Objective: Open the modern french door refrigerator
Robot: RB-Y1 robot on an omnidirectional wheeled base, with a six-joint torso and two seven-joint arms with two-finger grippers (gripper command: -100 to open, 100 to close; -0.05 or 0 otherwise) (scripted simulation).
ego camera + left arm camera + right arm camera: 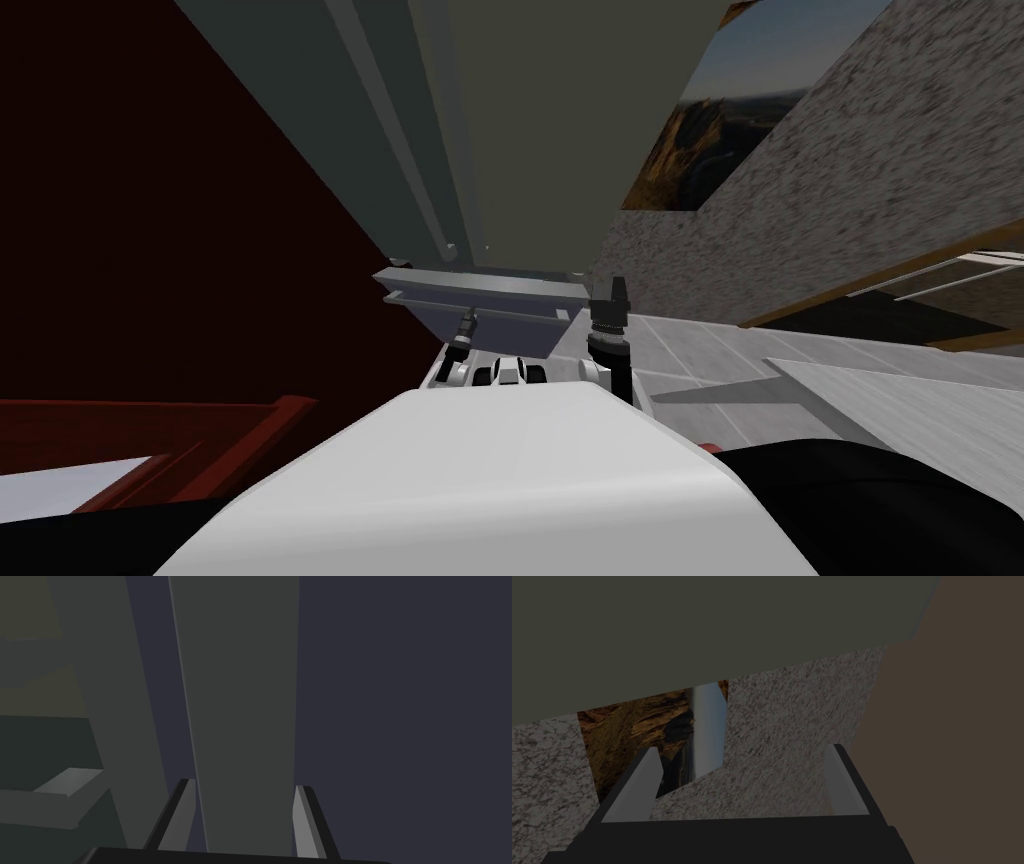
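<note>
Wall in dark red point(150, 200) closes off the far left. Beside it the robot's left gripper point(242, 785) reaches forward to the grey refrigerator point(520, 130), which stands straight ahead of the robot and close. Its fingers point(181, 816) are drawn narrow and press the two sides of a door handle point(240, 676). The handle is a long bar running sideways across the refrigerator's lower front, away from the hand. That makes the left arm the nearer one, already on the job. The pull, I'd judge, must come back toward the robot, square across the bar's length. Further right, the right gripper point(741, 748) is held up beside the refrigerator, fingers spread wide and empty.
</note>
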